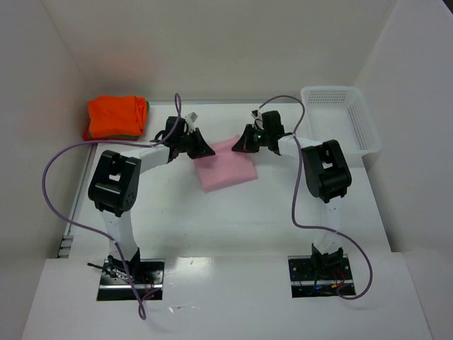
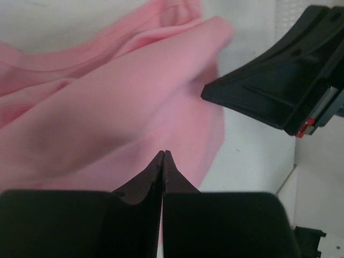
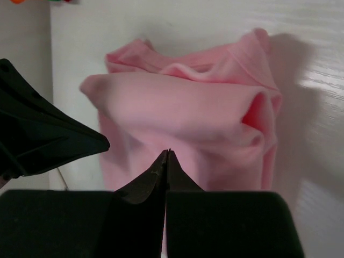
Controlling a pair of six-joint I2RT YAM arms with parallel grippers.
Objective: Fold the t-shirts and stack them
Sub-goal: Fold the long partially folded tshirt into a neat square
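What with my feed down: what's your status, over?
Both shut: left fingers, right fingers, tips at pink t-shirt; grip unconfirmed. Folded orange t-shirt far left. Nothing blocking.

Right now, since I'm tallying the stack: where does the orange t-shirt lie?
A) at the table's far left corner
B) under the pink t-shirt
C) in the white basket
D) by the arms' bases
A: the orange t-shirt lies folded at the far left corner, apart from the white basket and the pink t-shirt.
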